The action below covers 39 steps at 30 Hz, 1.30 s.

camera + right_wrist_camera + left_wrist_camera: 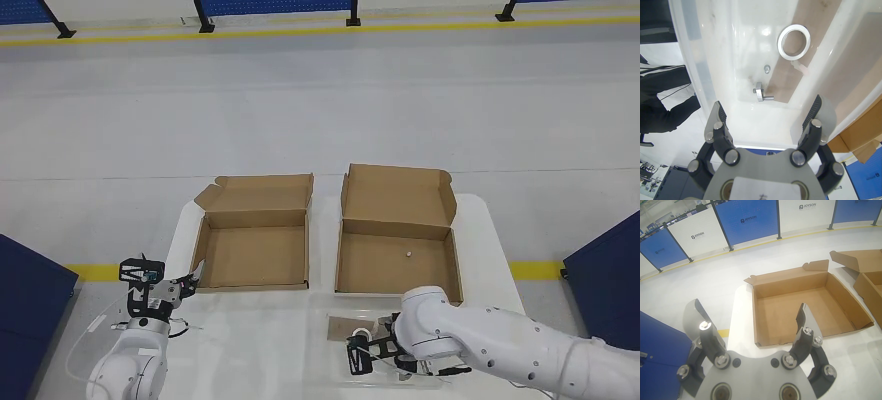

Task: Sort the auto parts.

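Observation:
A clear plastic bin point(696, 66) at the table's front holds a metal ring point(793, 42), a small bolt point(767, 68), an L-shaped metal bracket point(760, 93) and a small pale plastic piece point(800, 67). My right gripper point(768, 106) hangs open just above the bin, nearest the bracket, with nothing between its fingers; in the top view the right gripper point(365, 352) sits over the bin point(335, 372). My left gripper point(749, 305) stands open and empty near the table's front left corner point(180, 285), short of the left cardboard box point(800, 313).
Two open cardboard boxes lie side by side at the back of the table: the left box point(255, 255) is bare inside, the right box point(398, 262) holds one small white part point(407, 254). Blue partitions flank the table.

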{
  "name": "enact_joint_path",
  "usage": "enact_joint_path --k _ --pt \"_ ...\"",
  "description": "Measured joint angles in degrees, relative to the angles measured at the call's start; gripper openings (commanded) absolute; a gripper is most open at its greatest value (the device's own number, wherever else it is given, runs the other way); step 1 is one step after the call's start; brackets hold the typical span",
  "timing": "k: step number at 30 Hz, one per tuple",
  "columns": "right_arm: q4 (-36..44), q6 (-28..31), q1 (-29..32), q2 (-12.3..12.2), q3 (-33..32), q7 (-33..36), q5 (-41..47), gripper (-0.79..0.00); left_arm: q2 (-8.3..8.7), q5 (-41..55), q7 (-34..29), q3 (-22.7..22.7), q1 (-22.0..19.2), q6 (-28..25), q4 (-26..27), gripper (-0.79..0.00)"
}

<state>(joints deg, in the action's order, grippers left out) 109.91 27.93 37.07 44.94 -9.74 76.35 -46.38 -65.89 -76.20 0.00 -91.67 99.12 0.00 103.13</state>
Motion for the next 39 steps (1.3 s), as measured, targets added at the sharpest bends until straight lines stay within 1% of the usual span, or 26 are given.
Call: enact_joint_path --k 3,14,22,26,30,32,33,34,37,39 --pt "-1.17 0.03 1.77 0.69 0.00 -0.02 -3.38 0.000 0.00 0.00 0.00 0.00 0.00 0.00 0.00 0.000" --pt "-5.50 1.23 4.28 3.05 0.00 -1.23 -7.19 0.000 0.00 0.00 0.00 0.00 0.00 0.00 0.00 0.000" --pt "-5.67 1.30 4.46 3.12 -0.01 -1.55 -7.61 0.000 0.00 0.00 0.00 0.00 0.00 0.00 0.00 0.000" --pt "-6.91 1.51 5.64 3.24 -0.07 -3.74 -9.79 0.000 0.00 0.00 0.00 0.00 0.00 0.00 0.00 0.000" --pt "-7.41 1.54 6.26 3.36 -0.46 -3.67 -10.23 0.000 0.00 0.00 0.00 0.00 0.00 0.00 0.00 0.000" --pt "-7.49 1.47 6.55 3.42 -0.66 -3.27 -10.40 -0.052 0.00 0.00 0.00 0.00 0.00 0.00 0.00 0.000" --pt "-7.48 1.44 6.67 3.44 -0.75 -3.12 -10.47 -0.277 0.00 0.00 0.00 0.00 0.00 0.00 0.00 0.000" --pt "-7.43 1.41 6.79 3.45 -0.85 -2.99 -10.57 -0.403 0.00 0.00 0.00 0.00 0.00 0.00 0.00 0.000" --pt "-7.10 1.34 7.22 3.44 -1.19 -2.54 -10.97 -0.459 0.00 0.00 0.00 0.00 0.00 0.00 0.00 0.000" --pt "-6.84 1.41 7.53 3.38 -1.47 -2.32 -11.14 -0.477 0.00 0.00 0.00 0.00 0.00 0.00 0.00 0.000"
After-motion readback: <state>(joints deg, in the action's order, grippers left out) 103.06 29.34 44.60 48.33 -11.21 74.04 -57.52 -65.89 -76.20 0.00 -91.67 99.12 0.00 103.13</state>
